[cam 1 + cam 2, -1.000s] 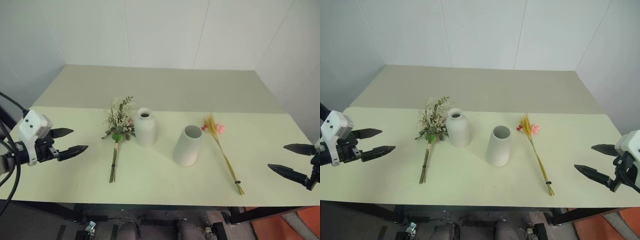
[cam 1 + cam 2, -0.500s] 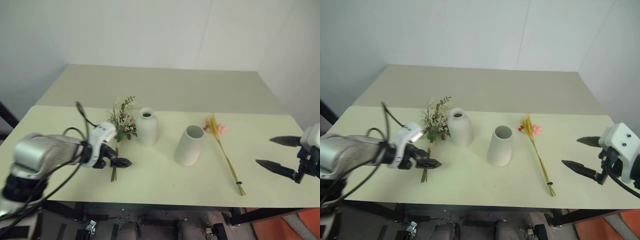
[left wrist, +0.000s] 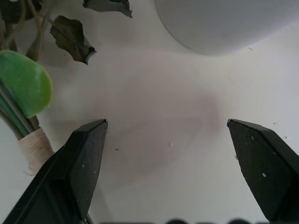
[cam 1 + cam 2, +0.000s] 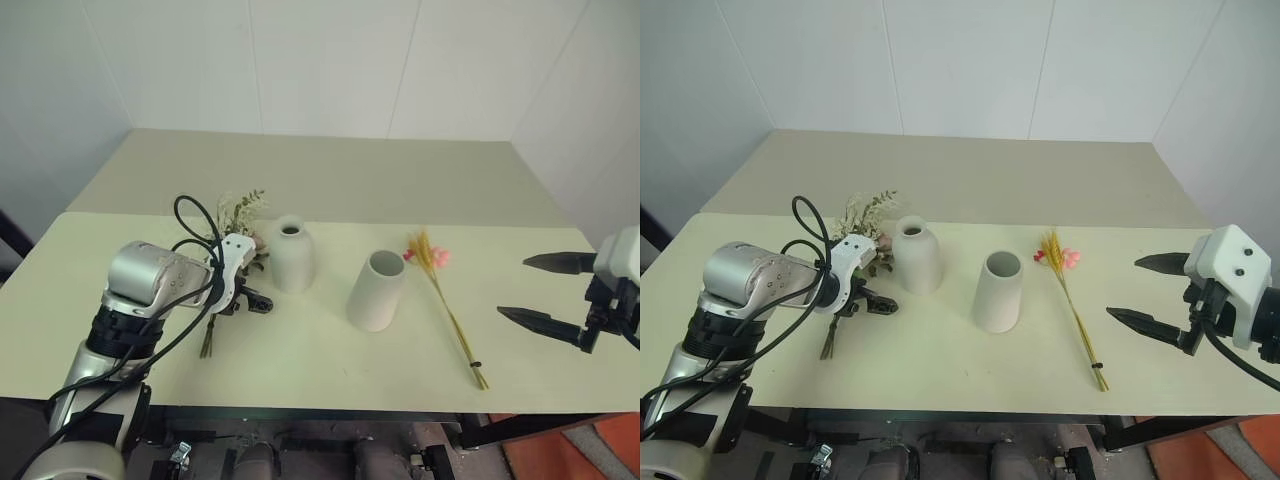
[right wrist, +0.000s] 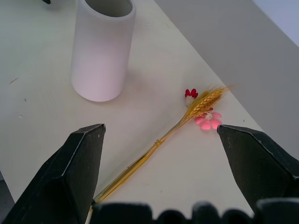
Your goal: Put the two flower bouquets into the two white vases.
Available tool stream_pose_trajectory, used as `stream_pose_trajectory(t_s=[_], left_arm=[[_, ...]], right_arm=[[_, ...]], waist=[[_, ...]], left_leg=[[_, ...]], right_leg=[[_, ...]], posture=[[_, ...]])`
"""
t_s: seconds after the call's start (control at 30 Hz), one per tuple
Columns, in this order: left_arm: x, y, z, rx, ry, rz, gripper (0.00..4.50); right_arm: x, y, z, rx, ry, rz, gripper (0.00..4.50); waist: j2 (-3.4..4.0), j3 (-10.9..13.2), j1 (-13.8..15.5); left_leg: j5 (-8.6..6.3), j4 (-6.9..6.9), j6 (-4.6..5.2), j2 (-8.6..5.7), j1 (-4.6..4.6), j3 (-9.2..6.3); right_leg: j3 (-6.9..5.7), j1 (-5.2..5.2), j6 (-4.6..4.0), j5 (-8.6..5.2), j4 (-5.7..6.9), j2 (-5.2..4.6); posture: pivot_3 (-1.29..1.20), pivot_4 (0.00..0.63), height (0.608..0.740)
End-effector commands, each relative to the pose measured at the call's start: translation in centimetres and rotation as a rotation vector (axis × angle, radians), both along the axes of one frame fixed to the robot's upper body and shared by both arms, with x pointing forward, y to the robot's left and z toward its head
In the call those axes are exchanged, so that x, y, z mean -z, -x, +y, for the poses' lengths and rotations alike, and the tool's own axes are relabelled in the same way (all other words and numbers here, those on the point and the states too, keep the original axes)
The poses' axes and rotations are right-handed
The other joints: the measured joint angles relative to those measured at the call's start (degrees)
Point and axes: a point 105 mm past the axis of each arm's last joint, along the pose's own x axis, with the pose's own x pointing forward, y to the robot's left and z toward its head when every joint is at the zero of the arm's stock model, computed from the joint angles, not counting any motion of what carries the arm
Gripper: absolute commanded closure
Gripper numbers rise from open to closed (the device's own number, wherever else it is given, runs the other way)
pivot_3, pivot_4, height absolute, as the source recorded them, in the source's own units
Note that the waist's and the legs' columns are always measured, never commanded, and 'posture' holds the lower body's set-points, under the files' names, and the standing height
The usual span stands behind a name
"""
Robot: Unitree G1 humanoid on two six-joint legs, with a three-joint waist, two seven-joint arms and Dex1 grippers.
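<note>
The left claw [image 3: 166,140] is wide open, low over the table [image 4: 320,350], between the bushy bouquet [image 4: 232,250] and the bottle-shaped vase [image 4: 291,254]; it holds nothing; the right claw [image 4: 545,290] is also open and empty, apart from the thin bouquet [image 4: 445,300]; the cylinder vase [image 4: 377,290] stands between both bouquets.

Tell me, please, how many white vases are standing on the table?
2. The bottle vase stands left of centre, beside the bushy bouquet. The cylinder vase stands right of it, near the thin bouquet. Both are upright; nothing suggests a hidden one.
</note>
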Motion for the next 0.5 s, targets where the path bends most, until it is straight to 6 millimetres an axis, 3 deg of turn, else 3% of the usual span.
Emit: stream_pose_trajectory(t_s=[0.03, 0.27, 0.5], left_arm=[[-3.4, -0.4, 0.1, 0.024, -0.046, -0.126, 0.03], [-5.0, -0.2, 0.9, 0.024, -0.116, -0.196, 0.03], [-2.5, -0.2, 3.4, -0.084, -0.221, -0.129, 0.03]], right_arm=[[-0.9, 0.0, -0.1, 0.007, 0.023, -0.033, 0.00], [-0.9, -0.5, 0.0, 0.004, 0.021, -0.038, 0.00], [-1.7, -1.1, 0.4, -0.031, 0.024, -0.058, 0.00]], waist=[[0.00, 0.00, 0.01], [0.00, 0.00, 0.04], [0.00, 0.00, 0.01]], left_leg=[[0.00, 0.00, 0.00, 0.00, -0.03, -0.01], [0.00, 0.00, 0.00, -0.05, -0.01, -0.01], [0.00, 0.00, 0.00, -0.06, 0.01, -0.01]], right_leg=[[0.00, -0.02, 0.00, 0.00, 0.00, 0.00], [0.00, 0.01, 0.01, 0.00, -0.01, -0.06], [0.01, 0.01, 0.01, 0.00, 0.00, -0.05]], posture=[[0.00, 0.150, 0.740], [0.00, 0.150, 0.740], [0.00, 0.150, 0.740]])
